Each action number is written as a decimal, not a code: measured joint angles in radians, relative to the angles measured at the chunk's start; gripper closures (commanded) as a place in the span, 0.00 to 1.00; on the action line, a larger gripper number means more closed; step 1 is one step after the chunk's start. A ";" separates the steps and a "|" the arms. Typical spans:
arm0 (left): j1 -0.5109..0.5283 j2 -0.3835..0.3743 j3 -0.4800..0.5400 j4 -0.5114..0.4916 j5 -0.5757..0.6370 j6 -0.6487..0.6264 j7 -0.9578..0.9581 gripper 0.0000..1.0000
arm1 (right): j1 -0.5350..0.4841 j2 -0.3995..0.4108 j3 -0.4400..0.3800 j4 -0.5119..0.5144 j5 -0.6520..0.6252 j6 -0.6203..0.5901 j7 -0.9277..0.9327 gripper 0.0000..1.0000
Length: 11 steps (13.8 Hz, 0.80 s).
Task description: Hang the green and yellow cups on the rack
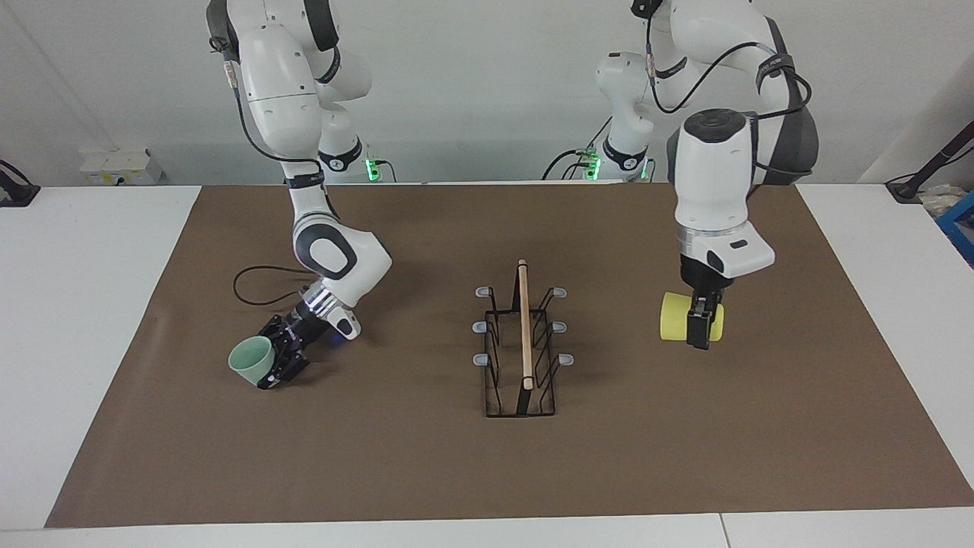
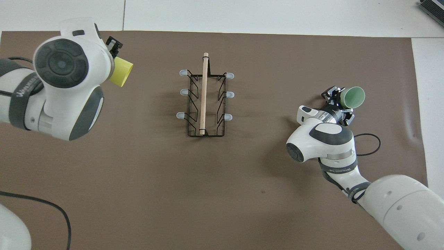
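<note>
From my remote station, working across the facing view from one side to the other:

1. Right gripper [image 1: 278, 364]: I see the arm bent low and angled down twd the brown table mat [image 1: 426, 464], at the right arm's end of the table. Claw is closing around the mint green cup [image 1: 252, 362] by its closed end; both fingers look to sit outside the cup. Cup is tilted on its side w/ the open mouth facing away from the claw, twd the table edge. Cup sits just ahead of the fingertips, low over the mat; I can't tell if it touches the mat.

2. Rack [image 1: 522, 352]: black wire frame w/ a light wooden rod handle [image 1: 524, 327] along its top, standing on the mat betw. the two claws, well apart from each. Six grey-tipped pegs, three per side, all bare.

3. Left gripper [image 1: 701, 323]: arm hangs approx. vertical, wrist pointing straight down over the mat at the left arm's end. Claw is pinching the yellow cup [image 1: 677, 317], held clear above the mat. Cup lies horizontal in the fingers, w/ its open mouth pointing twd the rack in the overhead view. The dark fingers cover part of the cup's wall.
</note>
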 measured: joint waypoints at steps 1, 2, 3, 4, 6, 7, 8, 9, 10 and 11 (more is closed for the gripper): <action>-0.035 -0.008 0.000 -0.021 0.055 -0.003 -0.044 1.00 | 0.001 -0.001 0.001 0.000 0.000 0.000 0.000 0.90; -0.067 -0.018 0.000 -0.043 0.106 -0.007 -0.091 1.00 | 0.002 -0.003 0.002 0.001 0.001 0.001 0.001 0.97; -0.097 -0.030 0.000 -0.068 0.152 -0.012 -0.138 1.00 | 0.003 -0.009 0.003 0.001 0.011 0.002 0.004 1.00; -0.128 -0.045 0.000 -0.097 0.201 -0.016 -0.186 1.00 | 0.004 -0.017 0.004 0.002 0.038 0.004 0.004 1.00; -0.193 -0.086 0.000 -0.180 0.314 -0.023 -0.292 1.00 | 0.004 -0.042 0.006 0.004 0.135 0.032 0.003 1.00; -0.226 -0.111 -0.001 -0.227 0.365 -0.025 -0.353 1.00 | 0.003 -0.061 0.006 0.004 0.202 0.069 -0.011 1.00; -0.259 -0.136 -0.001 -0.272 0.405 -0.026 -0.410 1.00 | -0.001 -0.085 0.004 0.005 0.282 0.115 -0.045 1.00; -0.287 -0.157 -0.002 -0.309 0.433 -0.026 -0.448 1.00 | -0.007 -0.110 0.004 0.006 0.362 0.153 -0.090 1.00; -0.309 -0.172 -0.001 -0.336 0.445 -0.026 -0.469 1.00 | -0.011 -0.130 0.003 0.006 0.425 0.173 -0.120 1.00; -0.329 -0.185 -0.002 -0.359 0.455 -0.026 -0.483 1.00 | -0.010 -0.150 0.004 0.006 0.481 0.182 -0.138 1.00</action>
